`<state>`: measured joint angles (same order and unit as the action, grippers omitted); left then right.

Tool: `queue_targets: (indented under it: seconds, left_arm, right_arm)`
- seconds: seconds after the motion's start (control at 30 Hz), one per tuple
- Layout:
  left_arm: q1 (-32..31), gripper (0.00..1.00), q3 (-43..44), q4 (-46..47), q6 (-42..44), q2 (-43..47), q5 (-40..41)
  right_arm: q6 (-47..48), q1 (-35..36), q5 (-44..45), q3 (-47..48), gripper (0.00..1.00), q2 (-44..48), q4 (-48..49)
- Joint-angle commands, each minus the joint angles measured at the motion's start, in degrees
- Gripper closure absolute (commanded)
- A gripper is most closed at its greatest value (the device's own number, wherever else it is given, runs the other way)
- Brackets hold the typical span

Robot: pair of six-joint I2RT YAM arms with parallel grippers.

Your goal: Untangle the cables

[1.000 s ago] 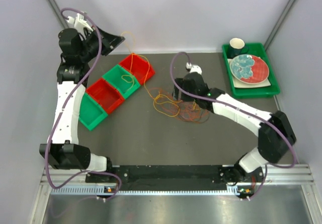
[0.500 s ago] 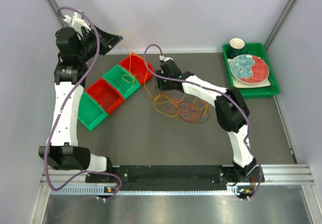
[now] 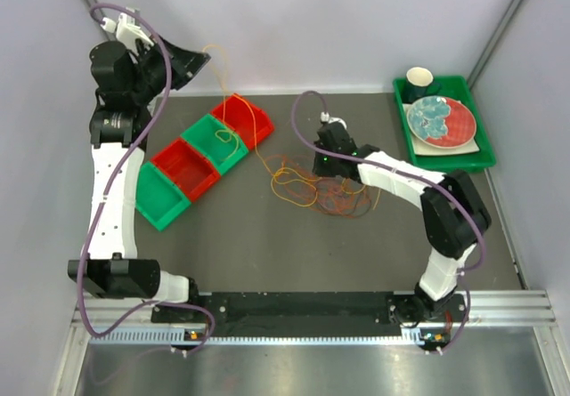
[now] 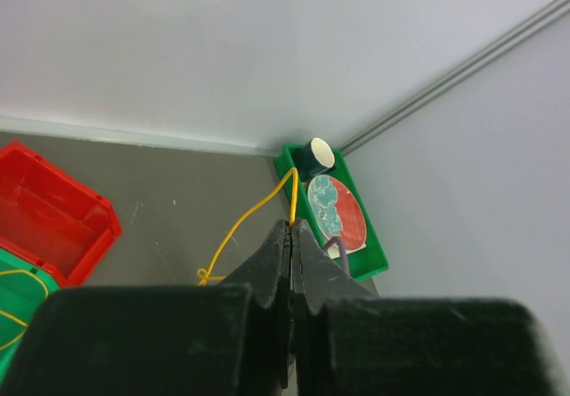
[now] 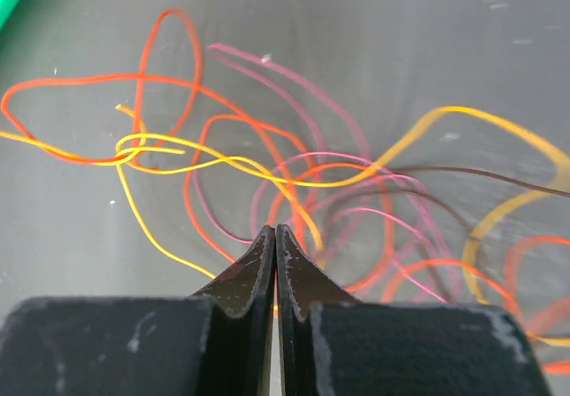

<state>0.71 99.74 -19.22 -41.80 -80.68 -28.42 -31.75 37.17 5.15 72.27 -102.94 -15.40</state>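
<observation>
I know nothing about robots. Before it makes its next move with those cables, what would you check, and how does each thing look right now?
1. Left fingers closed on the yellow cable: ok.
2. Right fingers closed, low over the pile of cables: ok.
3. A strand really pinched between the right fingers: cannot tell.
4. Cables separated from each other: not ok, the pile is a jumble of crossing loops.
5. Yellow cable free of the red bin: not ok, it drapes across it.
6. Green tray apart from the cables: ok.
</observation>
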Motion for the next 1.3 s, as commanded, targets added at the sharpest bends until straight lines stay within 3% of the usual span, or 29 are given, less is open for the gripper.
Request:
queue_targets:
  seconds: [0.0,0.07,0.1,0.17,0.23,0.33,0.47,0.63,0.77,0.8,0.9,1.13,1.27]
  left_arm:
    - [0.4,1.0,2.1,2.6,-0.1,-0.4,-0.3]
    - [0.4,1.0,1.4,2.9,-0.5,-0.4,-0.7]
    - [0.4,1.0,1.1,2.9,-0.5,0.2,-0.6]
    - [0.3,1.0,0.2,2.9,-0.3,0.4,-0.3]
    - [0.3,1.0,-0.1,2.5,-0.1,0.9,-0.2]
    - [0.3,1.0,-0.8,2.5,-0.1,1.1,-0.2]
    - [0.3,1.0,-1.0,2.4,-0.2,1.1,-0.5]
    - [0.4,1.0,-1.2,2.2,0.0,1.4,-0.3]
    - [0.4,1.0,-1.4,2.3,0.1,1.4,0.3]
    - [0.4,1.0,-1.4,2.3,0.3,1.4,0.7]
    - [0.5,1.0,-0.9,2.2,0.9,0.8,1.4]
    - [3.4,1.0,5.4,1.1,1.6,-2.9,1.8]
    - [4.1,1.0,7.7,1.4,1.9,-4.8,3.4]
  right_arm:
    - [1.2,-0.7,-0.7,1.3,0.96,2.0,3.6]
    - [2.3,-0.3,-0.1,6.7,0.76,-1.7,1.0]
    - [4.0,0.3,-0.1,8.1,0.54,-3.0,0.4]
    - [5.2,0.9,-0.3,13.9,0.35,-7.7,-1.3]
    - [6.0,1.2,-0.8,20.5,0.28,-11.0,-4.6]
    - [5.2,1.2,-2.7,26.5,0.27,-16.8,-6.3]
    - [3.5,1.2,-3.0,32.9,0.33,-22.2,-8.4]
    - [2.8,1.2,-4.9,35.3,0.54,-25.1,-9.5]
    - [1.8,0.9,-6.6,30.8,0.86,-22.6,-6.8]
    - [0.7,0.8,-6.8,29.7,1.0,-21.8,-6.5]
    - [-2.0,-0.7,-5.5,22.4,1.0,-17.0,-4.0]
    - [-4.2,-5.4,0.2,-6.4,1.0,1.9,4.8]
    - [-3.8,-5.6,3.8,-14.0,1.0,8.4,5.2]
